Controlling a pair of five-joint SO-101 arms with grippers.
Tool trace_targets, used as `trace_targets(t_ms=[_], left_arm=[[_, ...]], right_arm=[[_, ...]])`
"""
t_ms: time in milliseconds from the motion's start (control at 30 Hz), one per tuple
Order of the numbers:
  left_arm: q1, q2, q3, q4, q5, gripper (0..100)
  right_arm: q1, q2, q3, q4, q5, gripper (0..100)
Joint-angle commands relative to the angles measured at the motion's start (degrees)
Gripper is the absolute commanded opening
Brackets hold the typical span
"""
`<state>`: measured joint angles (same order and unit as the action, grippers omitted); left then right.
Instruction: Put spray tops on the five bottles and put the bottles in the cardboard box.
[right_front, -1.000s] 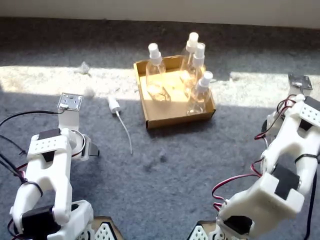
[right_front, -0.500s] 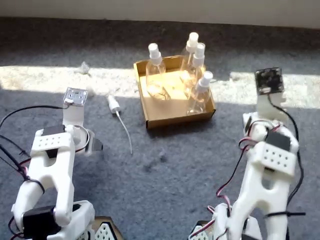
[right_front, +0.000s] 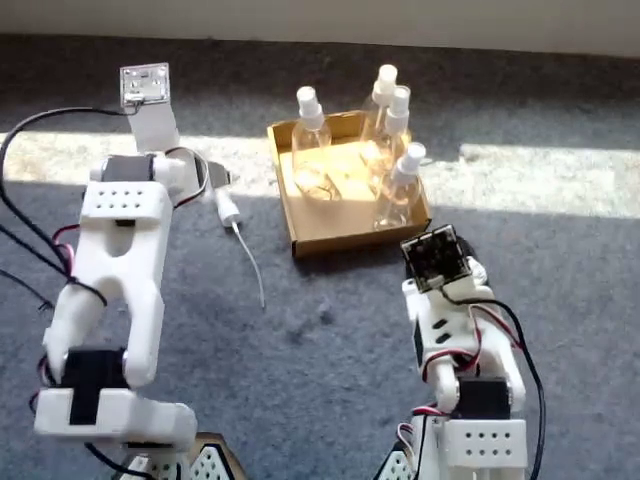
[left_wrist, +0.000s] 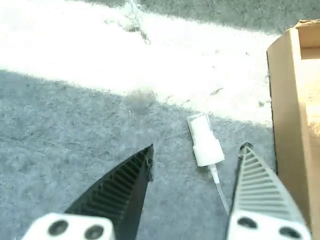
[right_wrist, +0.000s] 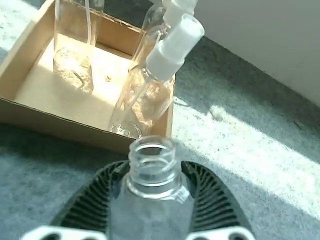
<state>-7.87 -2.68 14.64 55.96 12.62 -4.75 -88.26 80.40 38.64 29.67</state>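
Left gripper (left_wrist: 197, 148) spread wide. Spray top (left_wrist: 203, 144) lay on carpet (left_wrist: 75, 125), seen between its fingertips, apart from both. Cardboard box (left_wrist: 287, 100) stood just beside. Right gripper (right_wrist: 153, 176) was clamped on uncapped bottle (right_wrist: 152, 167), held upright near box's corner. Right wrist view gave bottle's bare open neck up close. High view gave wider lay: four capped bottles (right_front: 398, 186) standing in box, spray top on carpet just beside box wall.

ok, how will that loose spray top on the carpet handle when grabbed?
Probably very light: the spray top is small plastic. Its thin dip tube curves, so likely floppy, apt to swing. Lying sideways, it may roll if nudged.
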Motion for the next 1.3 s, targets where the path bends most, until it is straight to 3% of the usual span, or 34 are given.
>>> trace_targets(t_ms=[0, 233, 500, 733, 900, 1067, 1267], left_arm=[[1.19, 12.18, -10.24, 0.44, 1.67, 22], [2.24, 23.69, -17.8, 2.81, 1.67, 22], [4.53, 31.08, -23.96, 5.19, 4.48, 22], [5.05, 35.3, -27.82, 12.04, 4.48, 21], [6.29, 35.74, -27.82, 12.22, 4.48, 10], [5.67, 35.3, -27.38, 12.4, 4.48, 6], [-1.27, 28.26, -29.41, 19.6, 4.4, 0]], right_arm=[[-1.71, -10.15, 4.26, -0.75, 0.18, 0.4], [-4.62, -16.75, 13.41, -0.75, 0.18, 0.4], [-4.79, -16.4, 13.85, -0.75, -4.31, 0.4], [-4.79, -16.4, 14.2, -0.75, -4.48, 0.4], [-4.79, -16.4, 14.29, -0.75, -4.57, 0.4], [-4.88, -16.4, 14.11, -0.75, -4.57, 0.4], [-8.31, -15.87, 10.59, -0.92, -4.57, 0.4]])
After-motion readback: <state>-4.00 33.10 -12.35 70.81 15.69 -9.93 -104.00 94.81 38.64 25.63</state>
